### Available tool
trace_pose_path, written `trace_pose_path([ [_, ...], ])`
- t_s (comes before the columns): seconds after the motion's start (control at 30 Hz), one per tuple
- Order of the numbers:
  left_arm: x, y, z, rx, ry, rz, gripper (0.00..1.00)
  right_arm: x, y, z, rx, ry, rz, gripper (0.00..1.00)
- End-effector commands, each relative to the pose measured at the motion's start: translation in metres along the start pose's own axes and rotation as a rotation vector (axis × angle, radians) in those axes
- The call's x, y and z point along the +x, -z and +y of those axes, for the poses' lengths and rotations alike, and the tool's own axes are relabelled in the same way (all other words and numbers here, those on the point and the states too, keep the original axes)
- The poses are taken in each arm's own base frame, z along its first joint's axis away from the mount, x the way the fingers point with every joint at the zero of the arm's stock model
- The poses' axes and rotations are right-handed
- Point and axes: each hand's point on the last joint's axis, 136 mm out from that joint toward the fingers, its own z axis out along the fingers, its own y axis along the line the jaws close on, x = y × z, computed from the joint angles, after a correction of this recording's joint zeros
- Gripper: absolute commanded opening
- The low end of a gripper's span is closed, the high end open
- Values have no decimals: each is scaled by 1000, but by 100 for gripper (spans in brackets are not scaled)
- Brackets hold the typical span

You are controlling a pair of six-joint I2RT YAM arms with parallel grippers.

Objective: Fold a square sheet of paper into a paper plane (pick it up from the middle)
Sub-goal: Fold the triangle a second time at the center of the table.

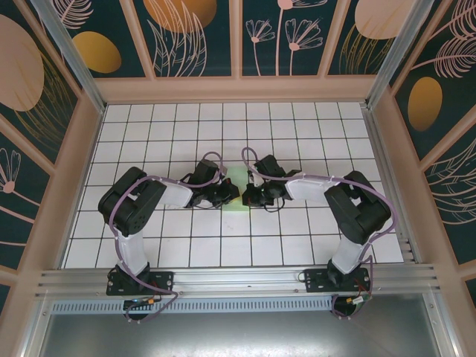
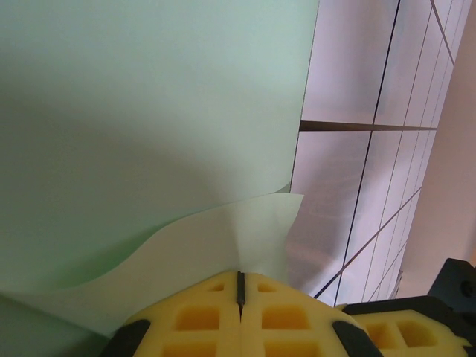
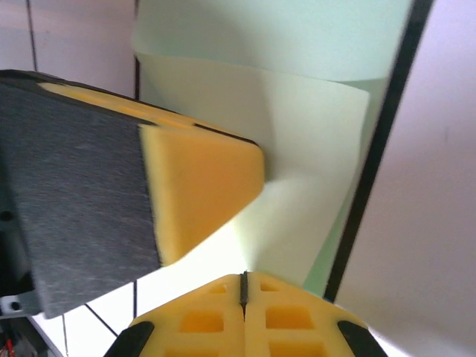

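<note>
On the white tiled table (image 1: 297,223), the left gripper (image 2: 240,286) and right gripper (image 3: 243,286) each pinch a raised fold of the square sheet of paper (image 2: 149,111) mid-table, almost touching, so uneven pulling could tear, crumple or drop it.

Layout, from my overhead view: the square sheet of paper (image 1: 237,204) sits mid-table (image 1: 223,126), between my two grippers. The left gripper (image 1: 227,192) meets the sheet from the left, the right gripper (image 1: 250,195) from the right, and the two are just beside each other.
</note>
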Motion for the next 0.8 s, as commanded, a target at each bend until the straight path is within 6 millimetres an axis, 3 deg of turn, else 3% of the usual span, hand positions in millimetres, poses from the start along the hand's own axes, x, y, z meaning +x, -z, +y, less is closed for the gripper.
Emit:
trace_pose_path([
  [0.0,9,-2,47,-146,81,0,0,13,-7,-15,57,-9,31,1],
  [0.47,9,-2,50,-159,90,-5,0,31,-9,-25,89,-9,82,1],
  [0.77,9,-2,54,-170,98,-6,0,34,3,-27,118,32,79,1],
])
